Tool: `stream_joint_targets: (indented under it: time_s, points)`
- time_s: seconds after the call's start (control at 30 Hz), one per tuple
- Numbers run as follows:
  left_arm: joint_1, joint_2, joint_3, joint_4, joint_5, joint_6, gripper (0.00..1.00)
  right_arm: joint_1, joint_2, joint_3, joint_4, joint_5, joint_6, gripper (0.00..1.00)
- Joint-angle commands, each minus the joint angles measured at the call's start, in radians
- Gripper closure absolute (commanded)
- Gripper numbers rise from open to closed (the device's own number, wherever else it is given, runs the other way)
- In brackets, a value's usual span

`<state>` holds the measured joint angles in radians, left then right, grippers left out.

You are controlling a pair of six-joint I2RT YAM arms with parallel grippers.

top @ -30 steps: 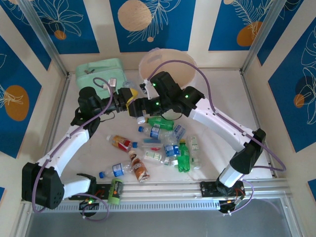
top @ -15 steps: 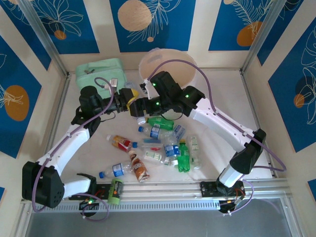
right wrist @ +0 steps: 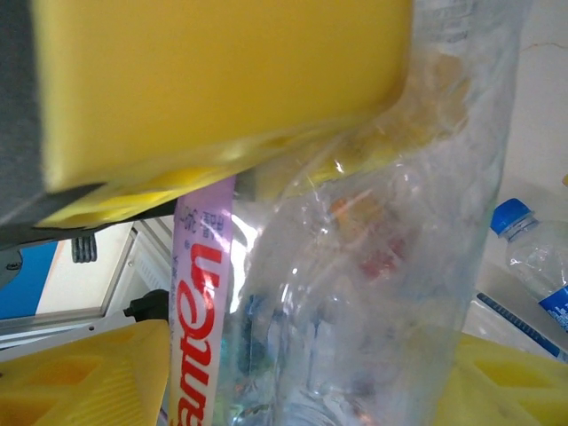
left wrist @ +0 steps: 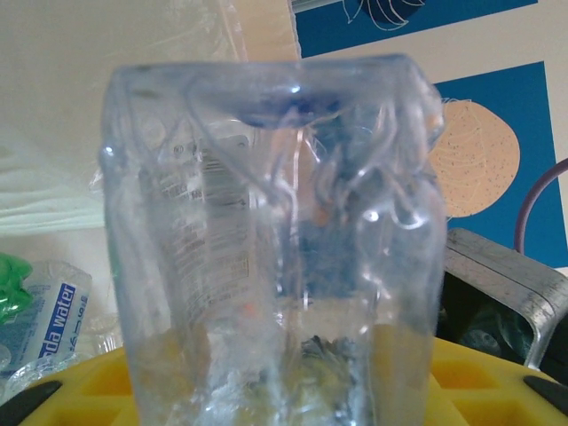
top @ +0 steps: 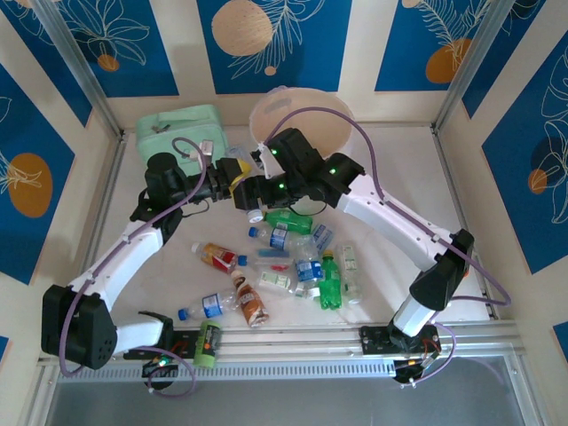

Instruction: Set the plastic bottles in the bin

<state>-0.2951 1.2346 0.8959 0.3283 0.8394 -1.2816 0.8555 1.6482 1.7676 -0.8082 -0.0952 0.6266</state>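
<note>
Likely mid-transfer: clear bottle clenched in left gripper, just near-side of the bin, also between right gripper jaws, clamped or not, cannot tell. Next, probably: lift over rim, release.

Scattered bottles, pouch, bin on table

Crumpled clear bottle between yellow fingers; blue-capped bottle right.

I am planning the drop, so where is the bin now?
In the top view the bin stands at the far middle of the table, directly right of the mint-green pouch.
</note>
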Motion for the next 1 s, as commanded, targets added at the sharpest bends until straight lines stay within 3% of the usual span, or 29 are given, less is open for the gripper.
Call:
stream_joint_targets:
  time_s: [0.0, 0.33, 0.4, 0.57, 0.67, 0.77, 0.97]
  points:
    - [-0.012, 0.009, 0.032, 0.015, 0.021, 0.011, 0.53, 0.007, 0.011, 0.032, -0.006, -0.008, -0.021, 0.32]
    - [-0.013, 0.015, 0.034, 0.022, 0.018, 0.001, 0.5, 0.008, 0.002, 0.016, -0.004, 0.005, -0.016, 0.43]
    - [-0.012, 0.013, 0.032, 0.021, 0.017, 0.001, 0.42, 0.008, 0.0, 0.016, -0.003, 0.011, -0.016, 0.44]
    - [-0.013, -0.002, 0.041, -0.03, -0.004, 0.04, 0.02, 0.005, -0.009, 0.01, -0.005, 0.031, -0.012, 0.47]
    - [-0.012, -0.014, 0.072, -0.143, -0.026, 0.125, 0.0, 0.004, -0.018, 0.003, -0.003, 0.044, -0.008, 0.49]
    - [-0.013, -0.045, 0.12, -0.34, -0.109, 0.265, 0.0, 0.001, -0.024, -0.002, -0.011, 0.06, 0.0, 0.49]
    - [-0.009, -0.154, 0.18, -0.674, -0.458, 0.475, 0.0, 0.003, -0.065, -0.003, -0.035, 0.102, 0.002, 0.49]
